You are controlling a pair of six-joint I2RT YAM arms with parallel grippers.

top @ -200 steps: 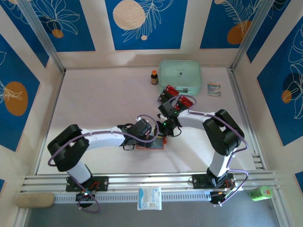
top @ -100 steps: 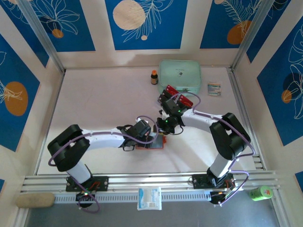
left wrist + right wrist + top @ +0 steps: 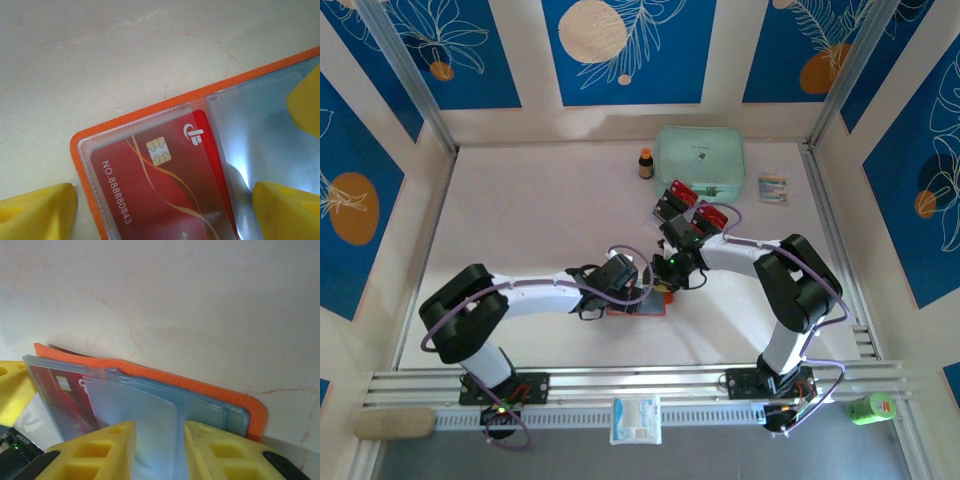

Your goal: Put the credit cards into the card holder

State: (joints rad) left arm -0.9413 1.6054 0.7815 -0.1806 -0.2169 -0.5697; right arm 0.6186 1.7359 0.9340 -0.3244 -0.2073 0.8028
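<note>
Facing left wrist: sleeved red card (image 3: 150,200).

Robot test cell in a lab: a white table (image 3: 520,220) walled from 9 through 12 to 3 o'clock by aluminium posts (image 3: 410,80) and blue leaf-printed panels (image 3: 660,60). Two robot arms (image 3: 530,295) are bolted to a slotted rail (image 3: 640,382) at 6 o'clock.
</note>
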